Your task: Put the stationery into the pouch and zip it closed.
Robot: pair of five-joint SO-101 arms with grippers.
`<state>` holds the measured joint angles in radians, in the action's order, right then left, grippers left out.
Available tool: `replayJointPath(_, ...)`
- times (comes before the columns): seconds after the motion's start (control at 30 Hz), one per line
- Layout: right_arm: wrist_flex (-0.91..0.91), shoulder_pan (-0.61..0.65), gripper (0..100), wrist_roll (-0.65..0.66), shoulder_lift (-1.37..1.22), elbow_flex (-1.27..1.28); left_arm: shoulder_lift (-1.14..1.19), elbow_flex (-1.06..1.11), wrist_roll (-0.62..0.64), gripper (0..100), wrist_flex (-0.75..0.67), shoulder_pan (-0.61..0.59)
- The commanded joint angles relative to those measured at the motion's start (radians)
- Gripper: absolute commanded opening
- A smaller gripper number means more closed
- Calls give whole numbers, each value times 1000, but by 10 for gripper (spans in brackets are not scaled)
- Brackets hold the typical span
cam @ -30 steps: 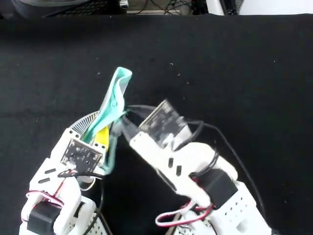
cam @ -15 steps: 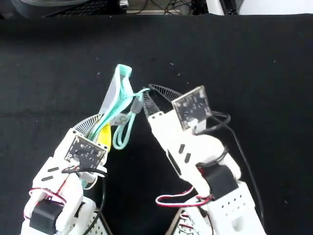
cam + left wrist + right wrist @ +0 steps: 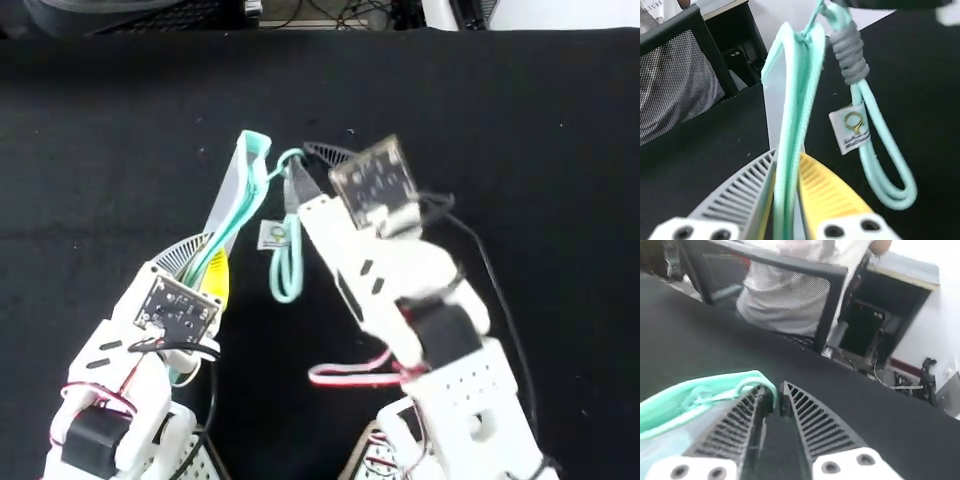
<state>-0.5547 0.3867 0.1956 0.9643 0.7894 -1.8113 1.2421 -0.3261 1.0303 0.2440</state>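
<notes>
so the pouch (image 3: pixel 235 200) is off to the left of the middle of the black desk (image 3: pixel 500 120), turned on its edge so from above it's just a thin mint and grey strip. its long axis runs from the near end out toward the far side of the desk, leaning a bit to the right. the left pincer (image 3: pixel 212 250) is clamped on the near end, grey finger on one face and yellow finger on the other, with the mint edge of the pouch (image 3: pixel 790 100) sandwiched between. the right pincer (image 3: pixel 293 165) sits a little to the right of the far tip, fingers squeezed nearly together on the top of the mint cord (image 3: pixel 287 275). the rest of that cord hangs as a loop back toward the arms, beside the pouch, with a little white tag (image 3: pixel 272 236) on it. can't tell if the pouch's lower edge touches the desk.
</notes>
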Motion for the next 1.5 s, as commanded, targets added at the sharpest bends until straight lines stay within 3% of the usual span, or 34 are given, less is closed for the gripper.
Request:
replayJointPath(0.0, 66, -101, 12, 6, -101, -104, -3, -5, -5, 30, 20, -5)
replayJointPath(0.43, 66, -118, 12, 8, -414, -282, -3, -5, -5, 30, 20, -5)
replayJointPath(0.6, 55, -115, 12, 8, -386, -275, -3, -5, -5, 30, 18, -5)
replayJointPath(0.77, -81, -46, 12, 58, -240, -329, -3, -45, -3, 30, -3, -5)
replayJointPath(0.93, -261, 74, 12, 135, -96, -463, -3, -62, 86, 30, -186, -4)
replayJointPath(1.1, -454, 91, 12, 155, -71, -656, 5, -44, 114, 32, -408, -4)
replayJointPath(1.27, -575, 193, 12, 157, -74, -696, -3, 186, 114, 32, -522, -4)
replayJointPath(1.47, -578, 344, 12, 157, -74, -598, -3, 421, 107, 33, -617, -5)
